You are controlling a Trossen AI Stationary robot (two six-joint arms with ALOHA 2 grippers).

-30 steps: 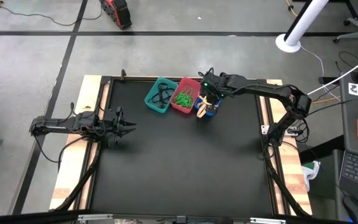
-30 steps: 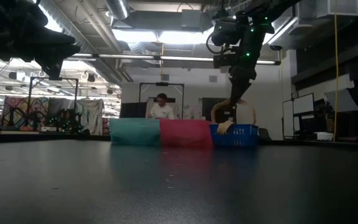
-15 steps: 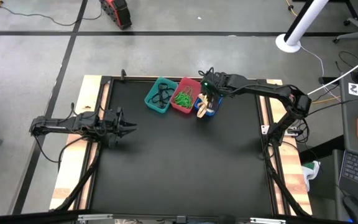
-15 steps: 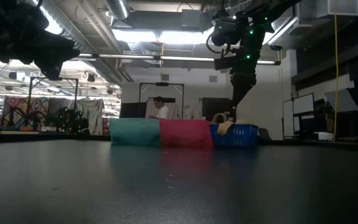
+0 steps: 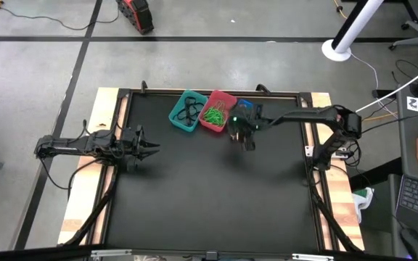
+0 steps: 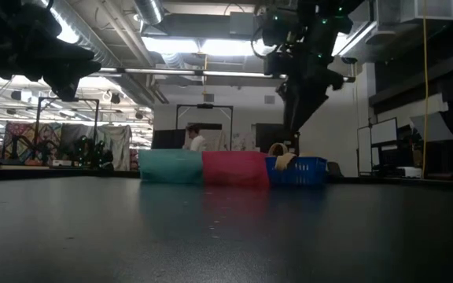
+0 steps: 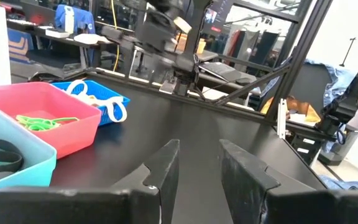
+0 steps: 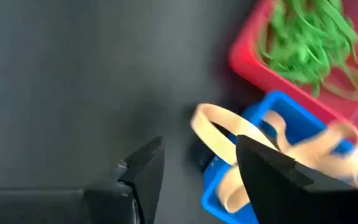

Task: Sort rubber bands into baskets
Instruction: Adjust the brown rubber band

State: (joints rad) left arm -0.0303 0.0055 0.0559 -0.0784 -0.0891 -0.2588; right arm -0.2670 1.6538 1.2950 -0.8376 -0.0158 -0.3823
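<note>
The right gripper [image 5: 247, 136] hangs above the black table [image 5: 216, 196], just in front of the row of baskets, with its fingers [image 8: 143, 169] spread apart and nothing between them. In the right wrist view the tan rubber bands [image 8: 272, 152] lie beyond the fingertips, heaped in the blue basket [image 8: 284, 124], with one loop draped over the basket's near rim; none of them touches the fingers. Beside the blue basket stands the red basket [image 5: 216, 111], which holds the green rubber bands [image 5: 213, 114], and next to that the teal basket [image 5: 186, 110] with the black rubber bands [image 5: 188, 112] inside. All three baskets sit touching in a line near the far edge of the table.

The left gripper [image 5: 153, 148] waits over the left side of the table, well apart from the baskets, its fingers [image 7: 166, 163] held a little apart and empty. A person [image 6: 194, 140] shows in the room behind the table
</note>
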